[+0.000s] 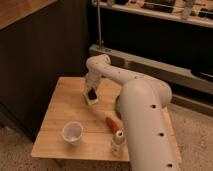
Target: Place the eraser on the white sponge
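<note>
Gripper (pixel 90 89) over eraser (pixel 92 93) on white sponge (pixel 90 100), table (pixel 59 107) rear-ctr; cup (pixel 72 133) front-left.

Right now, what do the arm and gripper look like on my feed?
The arm is off-white, built from thick rounded tubes with bulbous joints; a row of small dark dots runs down the nearest segment. No cables show. The gripper, slimmer and white, sits over the far middle of the wooden table.

We can read no text, label, brand or number on anything here; the hand (pixel 91 91) hangs low over the surface (pixel 60 117), toward its far side.
</note>
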You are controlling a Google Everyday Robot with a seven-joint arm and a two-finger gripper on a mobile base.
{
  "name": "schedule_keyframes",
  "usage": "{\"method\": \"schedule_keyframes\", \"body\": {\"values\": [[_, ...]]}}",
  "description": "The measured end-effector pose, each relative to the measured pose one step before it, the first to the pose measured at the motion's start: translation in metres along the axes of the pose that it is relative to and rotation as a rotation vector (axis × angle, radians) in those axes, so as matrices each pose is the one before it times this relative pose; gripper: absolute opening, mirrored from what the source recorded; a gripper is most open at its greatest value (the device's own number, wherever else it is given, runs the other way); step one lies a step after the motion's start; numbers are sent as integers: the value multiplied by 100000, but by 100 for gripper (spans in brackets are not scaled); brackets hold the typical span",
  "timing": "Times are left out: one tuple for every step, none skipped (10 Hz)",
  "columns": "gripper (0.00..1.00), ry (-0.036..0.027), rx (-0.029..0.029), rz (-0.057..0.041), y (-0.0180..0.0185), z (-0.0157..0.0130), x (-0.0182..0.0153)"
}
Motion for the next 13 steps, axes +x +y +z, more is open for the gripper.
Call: {"method": "schedule_keyframes", "body": {"values": [[33,-1306,-995,529,62,158,-15],[45,-928,-1388,1009,343,90,-16],[57,-326,-971,928,240,79,52],[65,-434,-512,438,105,78,-24],[74,-272,-312,332,70,59,13],[79,-270,19,448,138,33,-7],[80,-199,420,520,132,11,4],[80,-111,647,106,79,7,9],[80,-502,978,102,97,9,9],[80,-465,403,177,125,2,-15],[80,-368,559,194,59,-22,1],[80,-637,616,424,121,-70,-74],[80,53,1134,589,133,-178,-87]]}}
